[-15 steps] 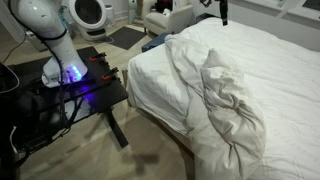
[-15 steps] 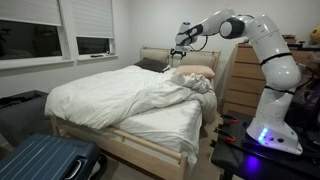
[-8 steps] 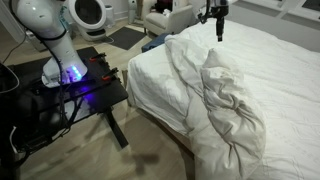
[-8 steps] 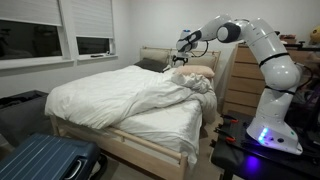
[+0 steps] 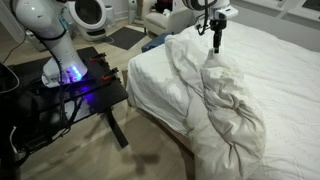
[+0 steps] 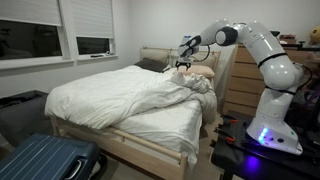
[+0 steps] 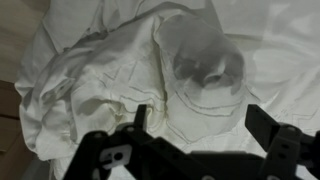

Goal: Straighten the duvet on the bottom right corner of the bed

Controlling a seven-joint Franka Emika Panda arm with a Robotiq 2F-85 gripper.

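A: Bed (image 6: 140, 148)?
B: Fills the rm. Duvet (image 5: 228, 105) bunched in a ridge on it, near a corner.
A: Room?
B: Windows (image 6: 35, 35), suitcase (image 6: 45, 160) seen in an exterior view only.
A: Gripper (image 7: 200, 125)?
B: Wrist cam: jaws wide, empty, over creases.

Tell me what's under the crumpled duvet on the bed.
Beside the duvet, folded back in a ridge, the bare white mattress sheet shows, running under it. Anything else beneath the folds is covered.

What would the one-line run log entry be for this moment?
gripper: open, empty | position: over bunched duvet ridge | bed: duvet crumpled near corner, not yet straightened
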